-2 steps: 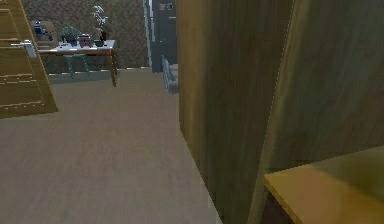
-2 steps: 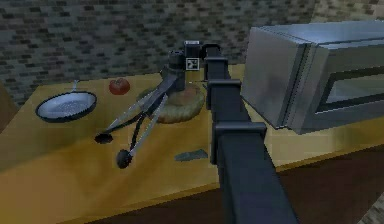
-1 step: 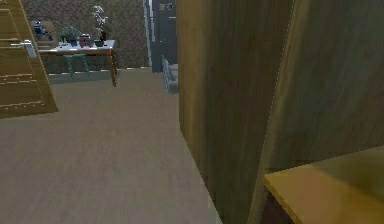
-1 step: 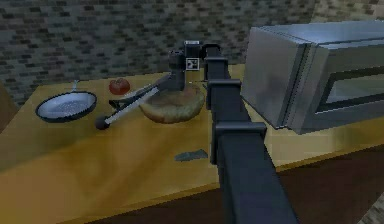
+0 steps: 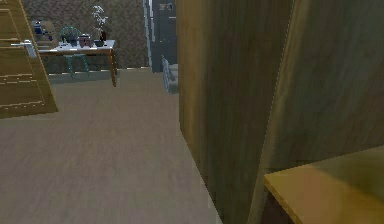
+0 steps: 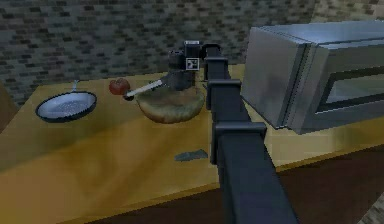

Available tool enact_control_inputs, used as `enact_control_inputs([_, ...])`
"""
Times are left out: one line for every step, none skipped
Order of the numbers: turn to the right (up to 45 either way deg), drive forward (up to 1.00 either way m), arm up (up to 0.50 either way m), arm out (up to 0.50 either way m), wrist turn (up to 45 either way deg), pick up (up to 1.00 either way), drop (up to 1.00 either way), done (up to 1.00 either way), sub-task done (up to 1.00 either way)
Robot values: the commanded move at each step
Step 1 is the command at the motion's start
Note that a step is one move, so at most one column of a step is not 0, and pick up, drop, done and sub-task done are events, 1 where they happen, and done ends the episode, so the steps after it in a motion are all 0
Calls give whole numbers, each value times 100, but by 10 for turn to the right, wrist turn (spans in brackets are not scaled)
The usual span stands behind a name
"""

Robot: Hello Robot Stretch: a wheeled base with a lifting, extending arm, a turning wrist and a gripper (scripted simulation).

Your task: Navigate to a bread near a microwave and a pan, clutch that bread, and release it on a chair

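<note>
A tan rounded bread lies on the wooden counter. A dark-rimmed pan sits to its left, and a steel microwave stands at the arm side view's right. My dark arm rises from the bottom edge to the bread. The gripper sits at the loaf's top edge, just left of the white marker squares. With the bread resting on the counter right at the gripper, I cannot tell whether it holds anything.
A small red round thing lies between pan and bread, and a thin pale finger of my gripper reaches left over the bread's edge. A small grey piece lies near the counter's front. Ahead, a tall wooden panel blocks the right; carpet leads to a far table and a door.
</note>
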Motion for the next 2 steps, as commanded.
enact_control_inputs([0,0,0,0,240,0,0,0,0])
enact_control_inputs([0,0,-12,0,0,0,0,0,0])
